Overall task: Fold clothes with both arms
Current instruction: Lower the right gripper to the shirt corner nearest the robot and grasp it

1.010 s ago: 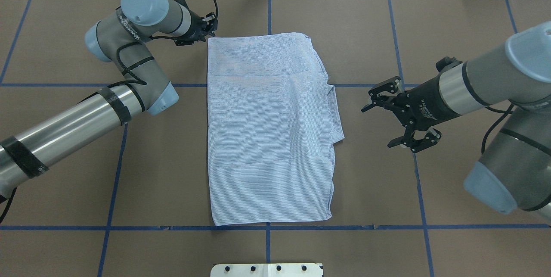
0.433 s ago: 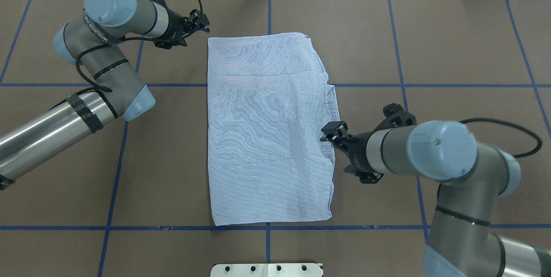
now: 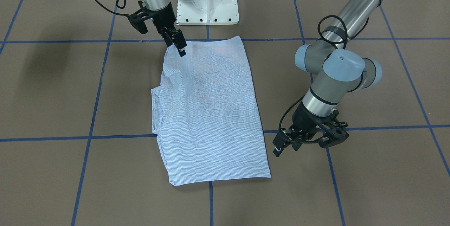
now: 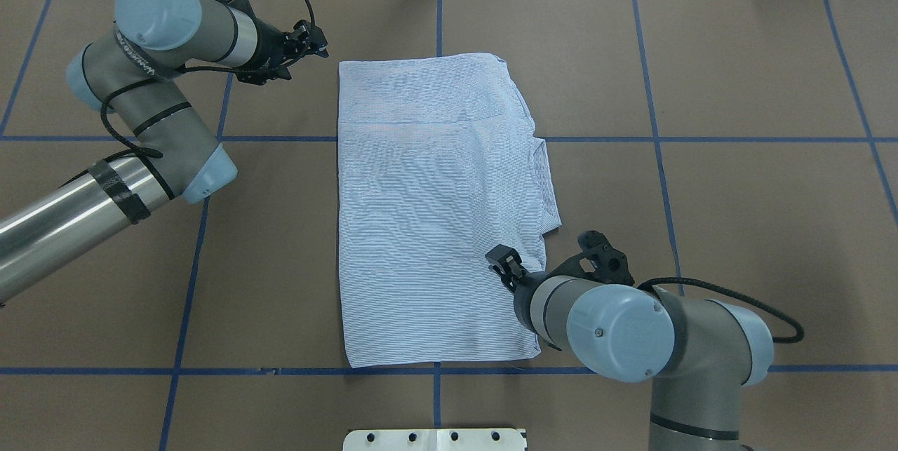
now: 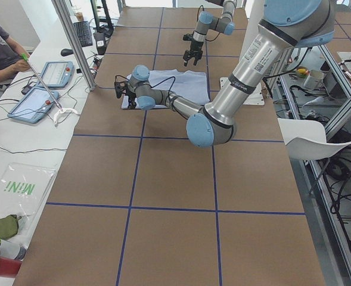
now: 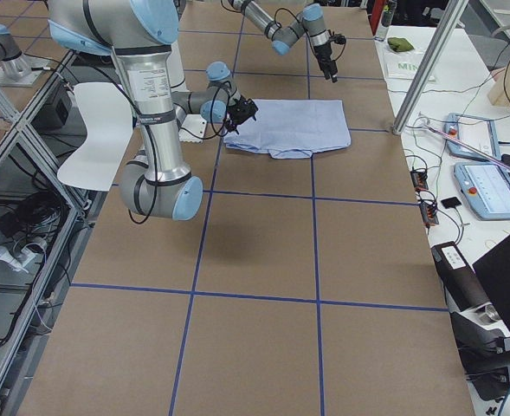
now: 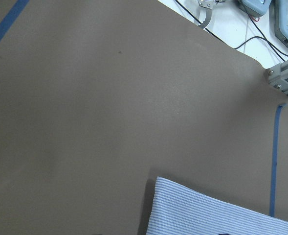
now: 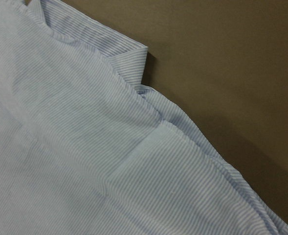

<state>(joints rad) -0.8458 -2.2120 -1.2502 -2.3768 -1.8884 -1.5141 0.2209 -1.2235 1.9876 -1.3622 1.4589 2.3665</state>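
Folded striped shirt (image 4: 438, 212) lying flat at the table (image 4: 736, 86) centre; right gripper (image 4: 504, 265) poised over its 4 o'clock edge, jaw opening indeterminable; left gripper (image 4: 309, 41) just off the 11 o'clock corner, apart from the cloth, jaws open and empty.

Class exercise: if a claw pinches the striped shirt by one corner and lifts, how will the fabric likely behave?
The shirt would probably droop rather than hold its shape: its edges already lie rumpled and layered in the right wrist view. It looks thin and light, lying almost flat on the table. The folded layers may slide apart, since nothing visibly holds them together.
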